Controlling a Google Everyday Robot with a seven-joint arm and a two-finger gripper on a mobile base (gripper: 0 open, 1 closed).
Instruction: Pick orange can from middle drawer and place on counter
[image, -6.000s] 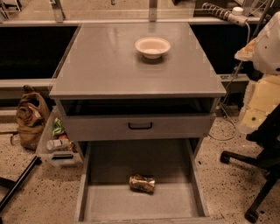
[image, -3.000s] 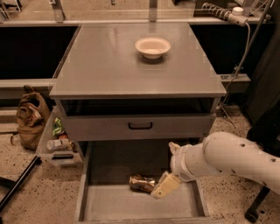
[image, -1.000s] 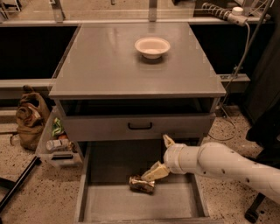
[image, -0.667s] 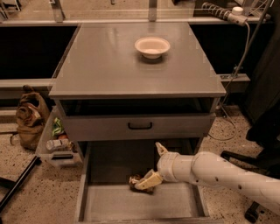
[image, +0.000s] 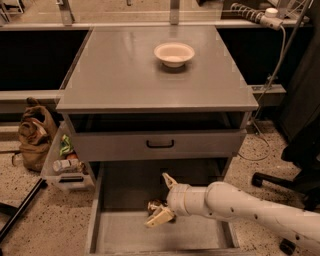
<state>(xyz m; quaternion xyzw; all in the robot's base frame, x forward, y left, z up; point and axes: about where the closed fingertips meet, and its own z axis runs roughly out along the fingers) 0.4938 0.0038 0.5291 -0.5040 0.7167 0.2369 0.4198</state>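
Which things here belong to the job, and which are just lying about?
Job: small golden-orange metallic can, wide grey metal drawer, smooth grey counter, gripper, open, at the can in that drawer.
Lying about: white bowl on counter, brown bag on floor, black-handled grey drawer front.

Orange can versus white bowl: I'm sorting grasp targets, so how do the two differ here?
The orange can is down in the open middle drawer; the white bowl stands on the counter. The can is dark golden-brown, the bowl pale. The gripper straddles the can, fingers spread, hiding part of it; the bowl stands free and fully visible. Both are small beside the counter.
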